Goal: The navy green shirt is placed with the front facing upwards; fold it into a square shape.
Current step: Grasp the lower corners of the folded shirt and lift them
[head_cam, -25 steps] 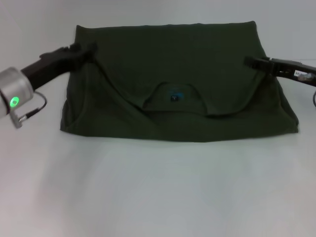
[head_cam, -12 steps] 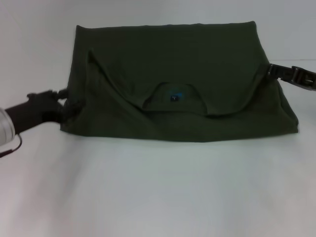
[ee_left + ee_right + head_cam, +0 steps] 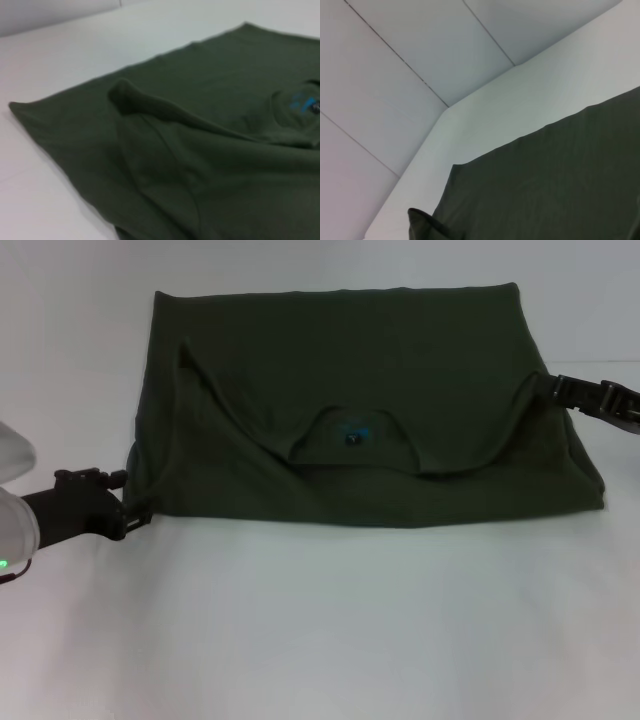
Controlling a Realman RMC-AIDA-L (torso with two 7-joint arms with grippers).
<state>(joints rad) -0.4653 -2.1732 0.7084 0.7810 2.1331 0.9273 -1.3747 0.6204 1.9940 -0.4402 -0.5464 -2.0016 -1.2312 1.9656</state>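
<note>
The navy green shirt (image 3: 350, 390) is a plain dark olive green all over, with no pattern showing on the folded cloth. A small bright blue neck label (image 3: 354, 432) sits inside its collar. The table (image 3: 320, 630) beneath is flat white. The left gripper (image 3: 128, 502) is black on a black arm whose silver-grey cuff carries a small green light. The right gripper (image 3: 553, 387) is black too.

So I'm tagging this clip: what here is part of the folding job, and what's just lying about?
Part of the job:
navy green shirt
left tool, at the shirt's near left corner
right tool, at its right edge

Just there:
white table
</note>
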